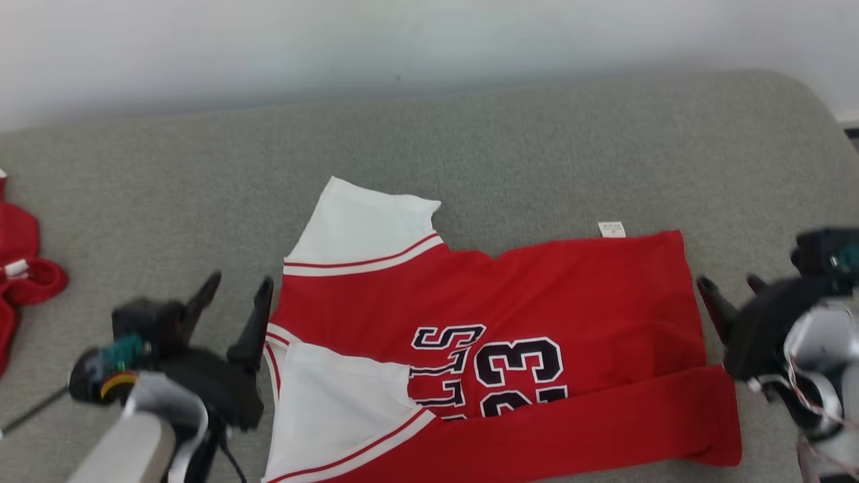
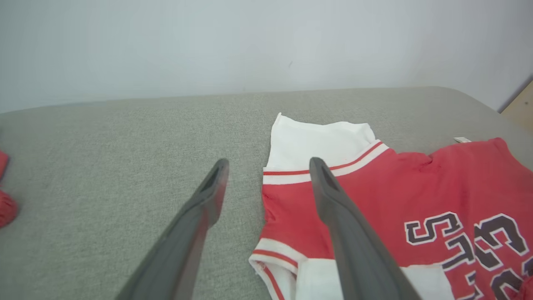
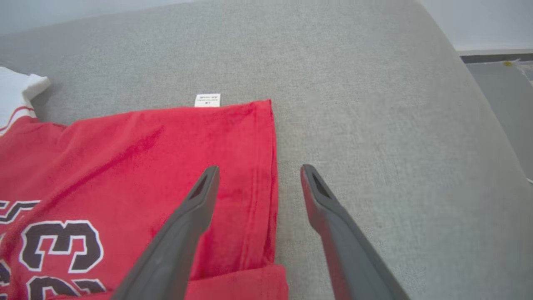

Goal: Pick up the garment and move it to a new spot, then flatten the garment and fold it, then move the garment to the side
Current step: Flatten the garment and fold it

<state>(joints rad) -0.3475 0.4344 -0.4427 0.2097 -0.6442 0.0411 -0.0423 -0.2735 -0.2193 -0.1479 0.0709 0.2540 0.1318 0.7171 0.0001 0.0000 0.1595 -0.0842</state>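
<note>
The garment is a red jersey with white sleeves and dark "23" lettering, lying sideways on the grey surface, its near long edge folded over onto itself. A small white label pokes out at its far edge. My left gripper stands open just off the sleeve end, and in the left wrist view its fingers straddle the garment's sleeve edge with nothing held. My right gripper is open beside the hem end; in the right wrist view its fingers hover over the garment's hem edge.
Another red piece of clothing lies bunched at the far left of the grey padded surface. A pale wall runs behind it. The surface curves away at the right, with floor beyond it.
</note>
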